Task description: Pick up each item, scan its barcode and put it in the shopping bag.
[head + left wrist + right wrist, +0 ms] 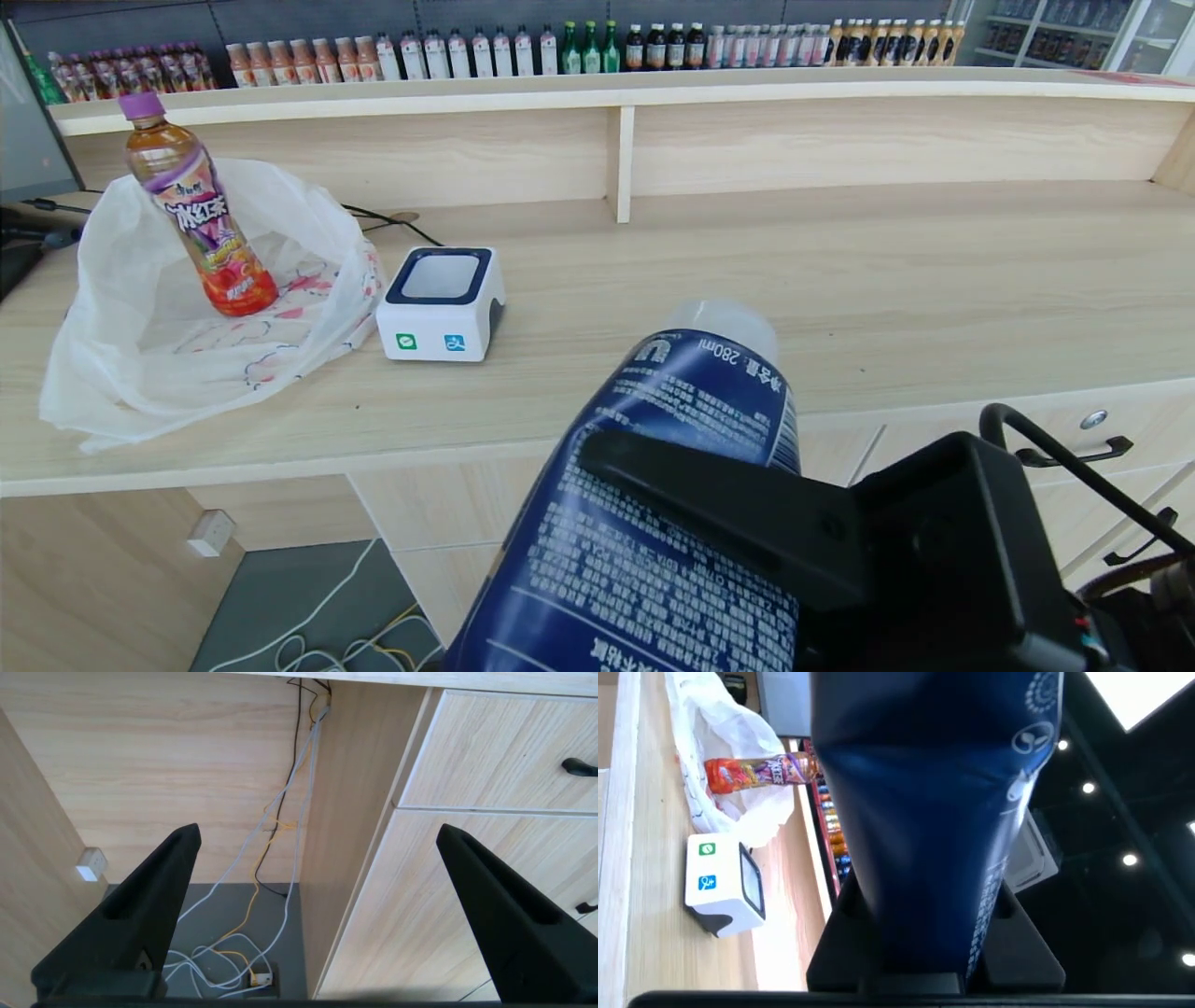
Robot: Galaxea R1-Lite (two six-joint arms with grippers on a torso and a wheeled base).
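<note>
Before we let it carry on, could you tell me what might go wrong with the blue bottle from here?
1. The blue bottle, clamped in the right gripper, might pass the scanner with its barcode turned away.
2. Lowered into the shopping bag, it could topple the upright tea bottle standing there.

Open lane at right: the right half of the wooden tabletop (887, 280) lies bare from its near edge to the back panel under the raised shelf (653, 89). At left, a white shopping bag (140, 373) with a tea bottle (201, 219) upright inside and a scanner (441, 303) just beside it crowd the surface, a black cable (383, 219) trailing behind. An upright divider (620, 163) splits the back recess, and a blue bottle (653, 485) blocks the near edge
</note>
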